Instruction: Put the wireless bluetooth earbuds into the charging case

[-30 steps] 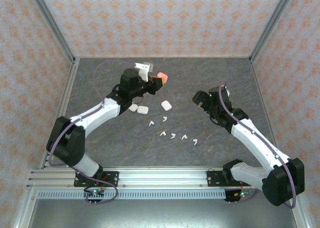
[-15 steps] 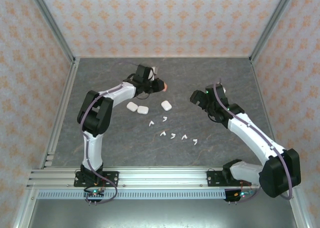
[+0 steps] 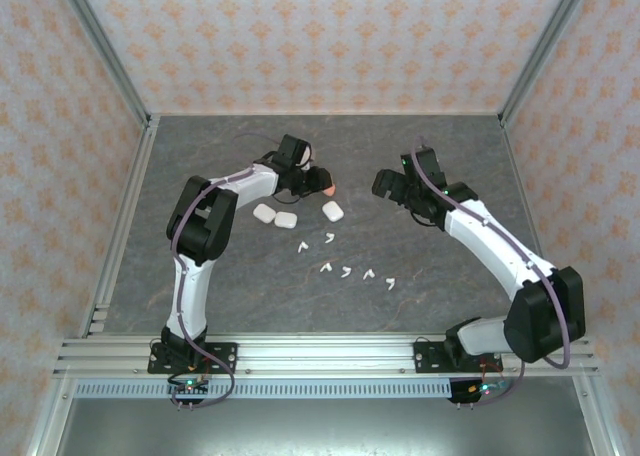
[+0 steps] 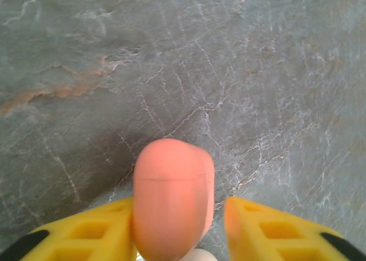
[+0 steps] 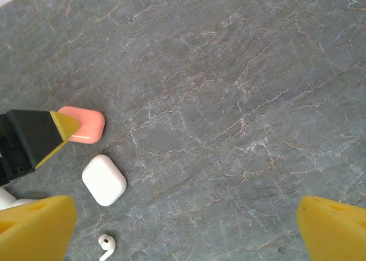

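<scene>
Case (image 4: 171, 198), pink, sits within the spread left gripper (image 4: 178, 210), touching one jaw.

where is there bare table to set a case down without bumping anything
Bare table runs along the back wall, and between the earbuds and the near rail. Crowded mid-table: white cases, pink case, left tool.
</scene>
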### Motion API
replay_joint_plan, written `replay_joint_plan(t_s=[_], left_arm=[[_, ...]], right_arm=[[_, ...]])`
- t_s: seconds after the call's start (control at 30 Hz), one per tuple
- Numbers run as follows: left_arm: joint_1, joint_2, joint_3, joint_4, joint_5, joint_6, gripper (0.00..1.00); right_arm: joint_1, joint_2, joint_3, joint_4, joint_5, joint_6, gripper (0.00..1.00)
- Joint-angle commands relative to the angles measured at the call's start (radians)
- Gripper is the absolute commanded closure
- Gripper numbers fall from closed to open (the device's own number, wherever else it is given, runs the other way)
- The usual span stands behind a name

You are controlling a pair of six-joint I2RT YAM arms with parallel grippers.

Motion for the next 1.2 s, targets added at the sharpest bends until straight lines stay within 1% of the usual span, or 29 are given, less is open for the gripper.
replay_joint_plan(t_s=[0.0,0.1,0.17,0.27,0.3,0.43,0.57,0.77,0.83,0.87,0.9,0.93,1.0,1.1,1.17], left_arm=[[0.001,-0.034,0.012,-0.037,-0.044,0.028,0.53],[0.008,-0.078,-0.010,-0.040,-0.072,0.049,0.49],[0.015,-0.131,-0.047,-0.022,-0.096,0.057,0.46],[0.033,-0.242,-0.120,0.010,-0.153,0.064,0.42],[0.041,-0.297,-0.149,0.024,-0.174,0.094,0.42],[0.068,-0.492,-0.268,0.074,-0.276,0.122,0.40],[0.086,-0.679,-0.390,0.110,-0.390,0.157,0.38],[0.100,-0.960,-0.596,0.179,-0.530,0.177,0.24],[0.110,-1.050,-0.644,0.189,-0.535,0.179,0.16],[0.118,-1.083,-0.667,0.206,-0.511,0.184,0.12],[0.127,-1.117,-0.693,0.226,-0.478,0.183,0.05],[0.132,-1.151,-0.716,0.238,-0.468,0.174,0.00],[0.133,-1.212,-0.760,0.267,-0.459,0.169,0.00],[0.136,-1.297,-0.825,0.303,-0.502,0.135,0.00],[0.140,-1.333,-0.845,0.296,-0.521,0.129,0.00]], right_arm=[[-0.006,0.022,0.050,-0.087,0.001,-0.081,0.01],[-0.005,0.038,0.070,-0.113,-0.016,-0.115,0.01],[-0.005,0.054,0.085,-0.129,-0.052,-0.145,0.01],[-0.002,0.095,0.126,-0.181,-0.097,-0.190,0.01],[0.005,0.113,0.143,-0.202,-0.099,-0.205,0.01],[0.070,0.196,0.213,-0.262,-0.070,-0.247,0.01],[0.142,0.296,0.283,-0.281,-0.045,-0.259,0.01],[0.227,0.480,0.422,-0.330,-0.026,-0.306,0.01],[0.238,0.548,0.470,-0.344,-0.024,-0.327,0.01],[0.240,0.574,0.493,-0.350,-0.033,-0.337,0.01],[0.242,0.605,0.515,-0.358,-0.042,-0.346,0.02],[0.243,0.633,0.542,-0.366,-0.049,-0.357,0.03],[0.248,0.687,0.595,-0.390,-0.050,-0.381,0.05],[0.256,0.751,0.659,-0.421,-0.046,-0.406,0.08],[0.256,0.779,0.682,-0.424,-0.048,-0.416,0.10]])
